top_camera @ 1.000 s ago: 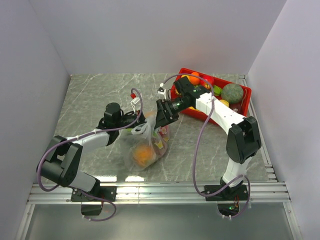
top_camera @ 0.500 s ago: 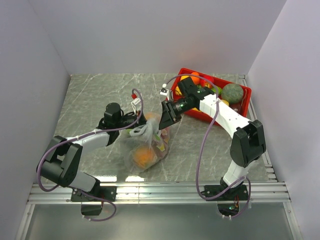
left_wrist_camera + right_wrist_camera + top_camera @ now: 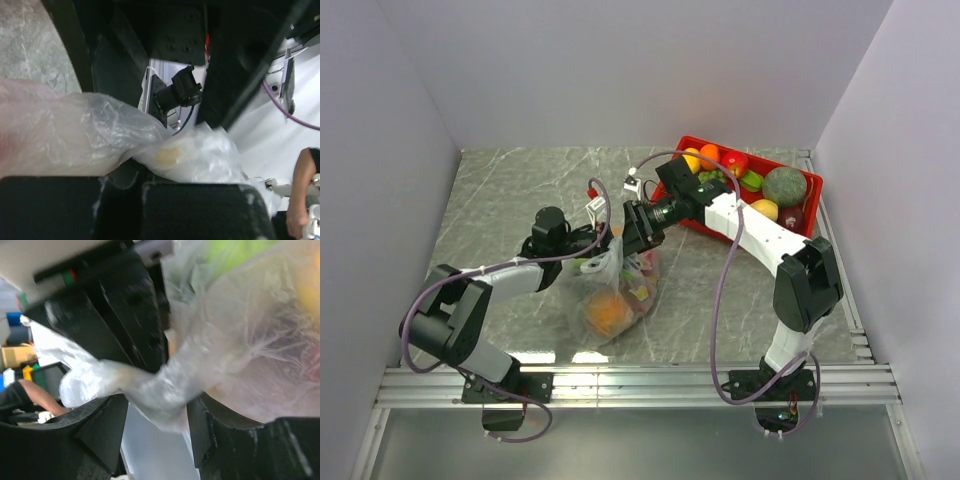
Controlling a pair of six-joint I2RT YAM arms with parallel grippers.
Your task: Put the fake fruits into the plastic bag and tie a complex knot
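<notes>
Left hand (image 3: 588,247) pressed shut, pinching film of the plastic bag (image 3: 605,285), which sits on the table (image 3: 500,190) between the arms with fake fruits (image 3: 607,312) inside. Right hand (image 3: 626,240) part-spread, the bag's twisted neck (image 3: 150,385) running between its fingers (image 3: 100,435). More fruits lie in the red tray (image 3: 816,200), far right.

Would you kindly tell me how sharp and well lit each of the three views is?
Top external view: sharp and evenly lit, with a white glare strip on the table at its near edge. Left wrist view: plastic bag film fairly crisp, background at right blown out white. Right wrist view: soft throughout, the bag's twisted neck blurred.
</notes>
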